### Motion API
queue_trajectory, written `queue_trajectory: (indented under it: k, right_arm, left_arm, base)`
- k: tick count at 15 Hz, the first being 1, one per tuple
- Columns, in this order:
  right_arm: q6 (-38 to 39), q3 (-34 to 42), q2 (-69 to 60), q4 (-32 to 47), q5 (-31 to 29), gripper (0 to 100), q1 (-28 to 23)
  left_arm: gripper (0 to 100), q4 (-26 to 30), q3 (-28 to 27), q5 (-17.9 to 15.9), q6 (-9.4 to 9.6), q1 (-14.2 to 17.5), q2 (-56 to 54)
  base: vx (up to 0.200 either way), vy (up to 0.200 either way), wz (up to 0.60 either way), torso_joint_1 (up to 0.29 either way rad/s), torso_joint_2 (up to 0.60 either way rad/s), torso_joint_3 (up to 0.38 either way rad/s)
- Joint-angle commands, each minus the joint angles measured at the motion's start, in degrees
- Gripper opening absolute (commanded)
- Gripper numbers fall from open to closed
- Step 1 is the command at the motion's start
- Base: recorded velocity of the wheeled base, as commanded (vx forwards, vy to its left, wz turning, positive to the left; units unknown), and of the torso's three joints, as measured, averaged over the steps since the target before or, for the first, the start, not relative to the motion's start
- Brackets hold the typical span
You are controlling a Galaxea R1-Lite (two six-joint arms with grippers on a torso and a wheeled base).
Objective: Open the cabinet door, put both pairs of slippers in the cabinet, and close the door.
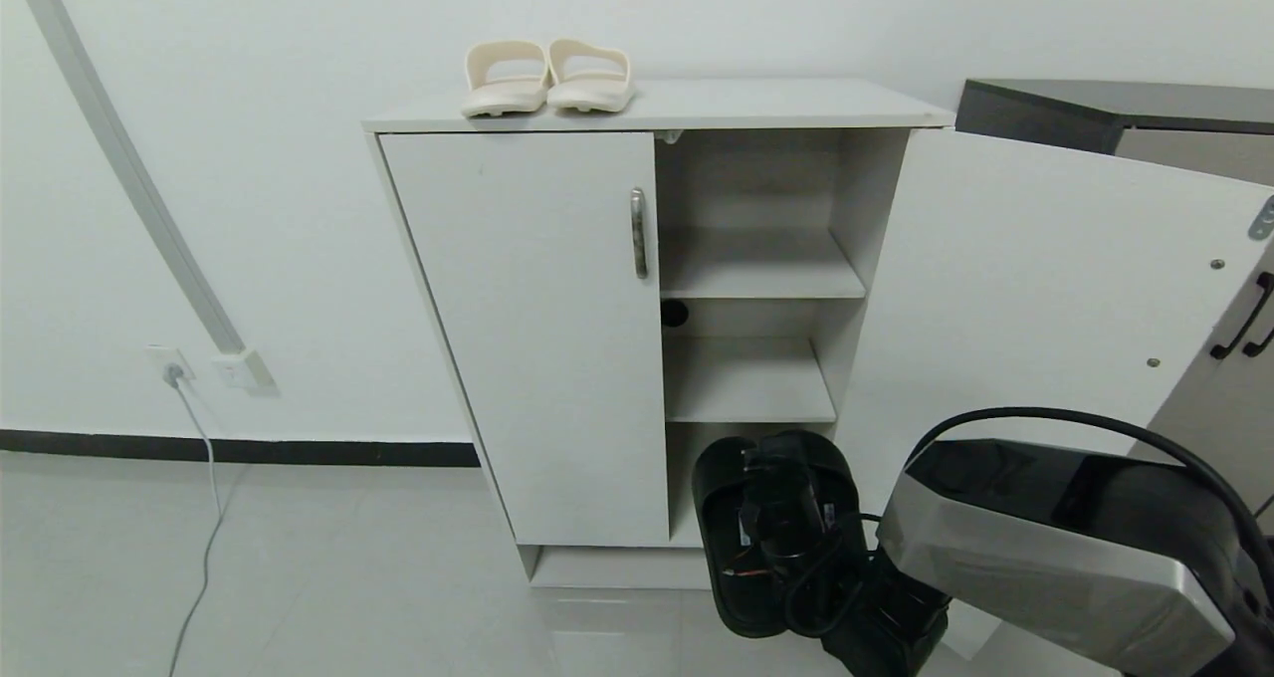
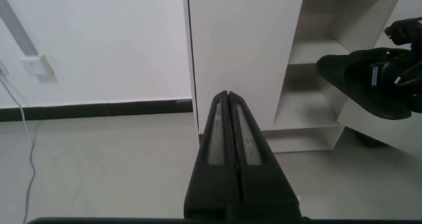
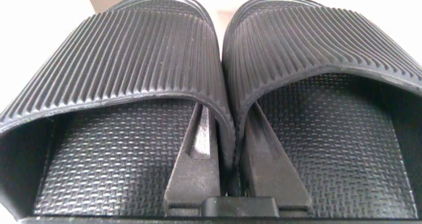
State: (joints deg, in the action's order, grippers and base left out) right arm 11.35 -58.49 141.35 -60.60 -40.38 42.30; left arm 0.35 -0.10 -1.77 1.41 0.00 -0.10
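The white cabinet (image 1: 537,338) has its right door (image 1: 1035,279) swung open and its left door closed. A beige pair of slippers (image 1: 547,78) rests on its top, near the left end. My right gripper (image 3: 227,165) is shut on the black pair of slippers (image 3: 132,66), one finger inside each slipper, pinching their inner walls together. It holds the black slippers (image 1: 737,538) just in front of the open bottom compartment, above the floor. The left gripper (image 2: 228,118) is shut and holds nothing, low over the floor in front of the closed door, with the black slippers (image 2: 359,82) off to its side.
Two bare shelves (image 1: 761,264) sit in the open right half. A dark cabinet with black handles (image 1: 1244,319) stands behind the open door at the right. A wall socket with a hanging cable (image 1: 169,366) is at the left. Tiled floor lies open in front left.
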Motion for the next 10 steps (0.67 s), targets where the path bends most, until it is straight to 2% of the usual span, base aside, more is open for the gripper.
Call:
queue_trajectory:
  k: [1, 8, 10]
  right_arm:
    - [-0.01, -0.04, 0.07, -0.05, 0.03, 0, 0.06]
    - [0.08, -0.40, 0.95, -0.13, 0.03, 0, 0.06]
    - [0.43, -0.66, 1.47, -2.24, -0.32, 0, -0.03]
  left_arm:
    - [0, 0.00, 0.01, 0.01, -0.01, 0.00, 0.10]
    - [0, 0.00, 0.01, 0.01, -0.01, 0.00, 0.10]
    - [0, 0.00, 0.01, 0.01, -0.01, 0.00, 0.10]
  base:
    - [0.000, 0.000, 0.00, 0.002, 0.00, -0.198]
    - [0.000, 0.000, 0.00, 0.006, 0.00, -0.198]
    - [0.000, 0.000, 0.00, 0.005, 0.00, -0.168]
